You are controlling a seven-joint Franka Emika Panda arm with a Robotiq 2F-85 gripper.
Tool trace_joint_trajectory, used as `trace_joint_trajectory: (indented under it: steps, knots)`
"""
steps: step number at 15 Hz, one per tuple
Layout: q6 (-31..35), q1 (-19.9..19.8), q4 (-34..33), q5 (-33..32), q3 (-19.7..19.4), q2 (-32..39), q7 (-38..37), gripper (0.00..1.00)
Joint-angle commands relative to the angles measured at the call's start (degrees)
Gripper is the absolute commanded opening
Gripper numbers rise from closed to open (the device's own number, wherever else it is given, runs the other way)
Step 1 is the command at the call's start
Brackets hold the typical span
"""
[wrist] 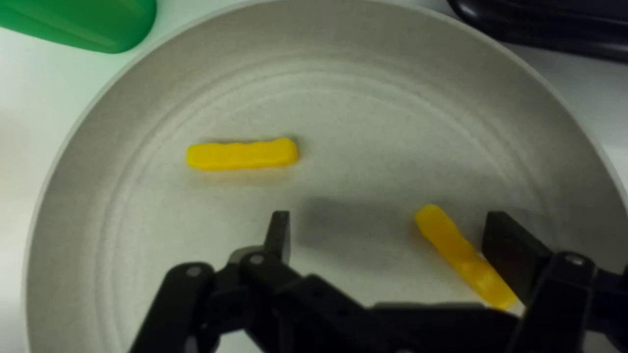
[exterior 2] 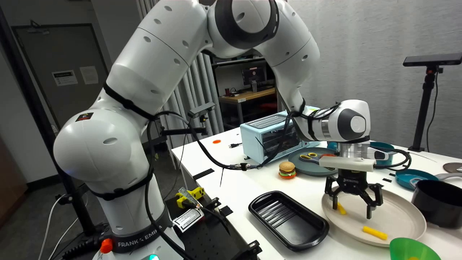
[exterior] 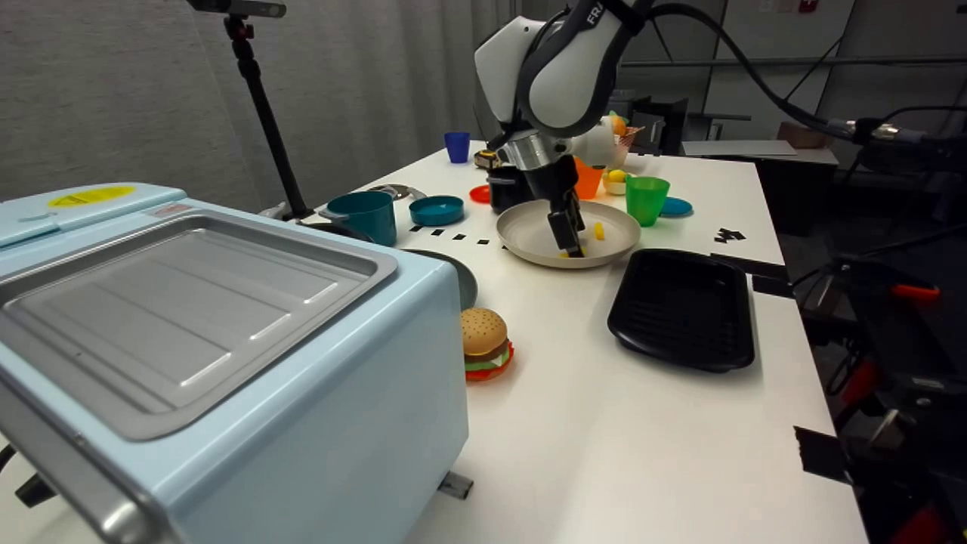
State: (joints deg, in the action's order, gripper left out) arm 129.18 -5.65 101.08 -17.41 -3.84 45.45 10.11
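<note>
My gripper [wrist: 387, 230] points down over a beige plate [wrist: 68, 162], its jaws wide apart and holding nothing. Two yellow sticks lie on that plate. One yellow stick [wrist: 463, 255] lies at a slant between the jaws, close by the right finger [wrist: 510, 250] in the wrist view; whether they touch I cannot tell. Farther up the plate, outside the jaws, is the second yellow stick [wrist: 243, 154]. Seen in an exterior view, the gripper [exterior 2: 352, 212] has its fingertips low over the plate [exterior 2: 400, 213], with the outlying stick [exterior 2: 374, 232] nearer the green cup [exterior 2: 413, 249].
Beside the plate sits a black baking pan [exterior: 684, 310]. A black pot [exterior 2: 438, 202] stands close to the plate's far side. Farther off are a toy burger [exterior 2: 287, 169], a grey-green plate [exterior 2: 303, 168] with scissors on it, a blue pan [exterior 2: 415, 177] and a light-blue toaster oven [exterior 2: 252, 144].
</note>
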Motion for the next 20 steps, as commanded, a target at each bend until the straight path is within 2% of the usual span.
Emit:
trace_joint_trajectory:
  steps: [1,9,20]
  knots:
    - [-0.81,-0.66,-3.74,1.37,-0.30,2.00,1.47,1.00]
    - [-0.94,-1.56,-5.65,1.95,-1.54,3.19,0.74,1.00]
    - [-1.02,-3.66,-4.74,3.67,-3.63,2.73,-0.93,1.00]
